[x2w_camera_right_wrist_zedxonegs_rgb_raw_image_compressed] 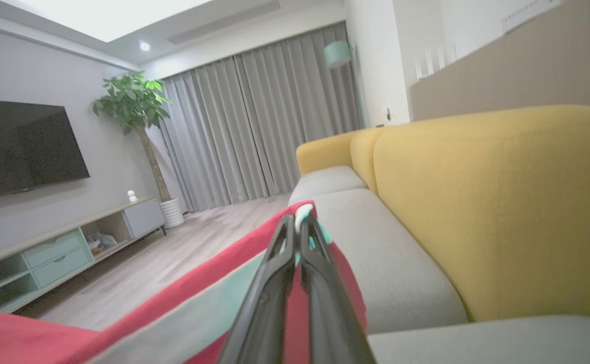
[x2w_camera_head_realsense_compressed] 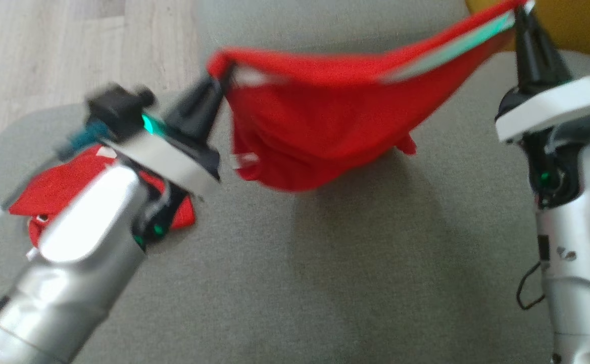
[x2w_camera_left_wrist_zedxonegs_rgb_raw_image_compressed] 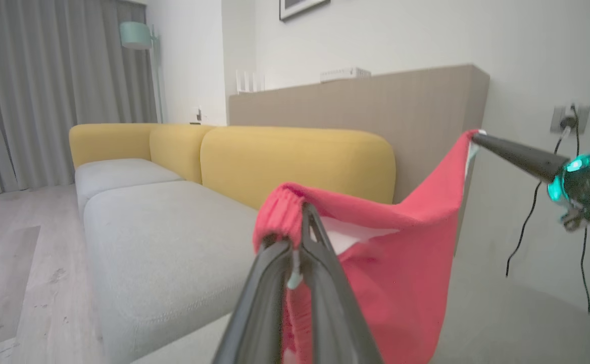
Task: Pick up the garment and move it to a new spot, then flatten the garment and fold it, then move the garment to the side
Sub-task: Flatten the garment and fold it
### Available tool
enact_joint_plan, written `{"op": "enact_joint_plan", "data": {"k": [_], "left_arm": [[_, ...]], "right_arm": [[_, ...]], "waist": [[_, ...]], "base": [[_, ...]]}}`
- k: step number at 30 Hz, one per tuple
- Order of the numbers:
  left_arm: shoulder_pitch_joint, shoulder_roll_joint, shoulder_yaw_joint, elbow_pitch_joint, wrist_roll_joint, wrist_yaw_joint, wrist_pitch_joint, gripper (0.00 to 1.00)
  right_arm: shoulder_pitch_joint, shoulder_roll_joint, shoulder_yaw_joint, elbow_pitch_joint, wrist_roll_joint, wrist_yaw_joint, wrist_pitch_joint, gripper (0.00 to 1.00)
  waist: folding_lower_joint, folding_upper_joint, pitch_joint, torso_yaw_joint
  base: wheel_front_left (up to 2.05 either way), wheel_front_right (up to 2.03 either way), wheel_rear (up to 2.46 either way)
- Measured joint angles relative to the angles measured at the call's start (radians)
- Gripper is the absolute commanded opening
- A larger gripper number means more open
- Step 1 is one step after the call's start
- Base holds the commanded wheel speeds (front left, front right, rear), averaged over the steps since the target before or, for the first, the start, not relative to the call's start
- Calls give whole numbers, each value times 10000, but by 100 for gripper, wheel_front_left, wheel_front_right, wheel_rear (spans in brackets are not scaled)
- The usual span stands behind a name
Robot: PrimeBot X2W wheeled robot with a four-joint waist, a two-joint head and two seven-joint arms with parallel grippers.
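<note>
Garment (x2w_camera_head_realsense_compressed: pixel 315 126) is in the air, strung across the upper middle of the head view above the grey cushion (x2w_camera_head_realsense_compressed: pixel 325 283). Left gripper (x2w_camera_head_realsense_compressed: pixel 223 80) is clamped tight on its gathered red hem, upper centre-left. Right gripper (x2w_camera_head_realsense_compressed: pixel 521 12) is pinched closed on the striped edge at top right. Cloth sags between the 2. A 2nd red garment (x2w_camera_head_realsense_compressed: pixel 57 189) lies on the cushion at lower left, partly under the left arm (x2w_camera_head_realsense_compressed: pixel 88 237)
</note>
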Motion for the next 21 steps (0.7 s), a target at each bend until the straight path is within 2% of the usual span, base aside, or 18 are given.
{"op": "enact_joint_plan", "data": {"k": [5,11,15,21], "left_arm": [[-188,23,598,-199,-1118,105,646,0],[1091,337,731,-1198,-2383,290,1595,0],[1896,677,738,-2128,-2832,554,1952,0],[1828,1045,803,-2842,-3005,846,2451,0]], "right_arm": [[-79,-176,-63,-196,213,0,345,0],[1106,-35,-349,-869,439,0,1133,0],[1868,174,-662,-1308,387,0,1720,0],[1560,341,-886,-1860,-48,0,2201,0]], "waist": [[1,0,-308,141],[2,0,-386,206],[1,0,-251,141],[1,0,248,63]], "base": [[0,0,0],[0,0,0],[0,0,0],[0,0,0]]}}
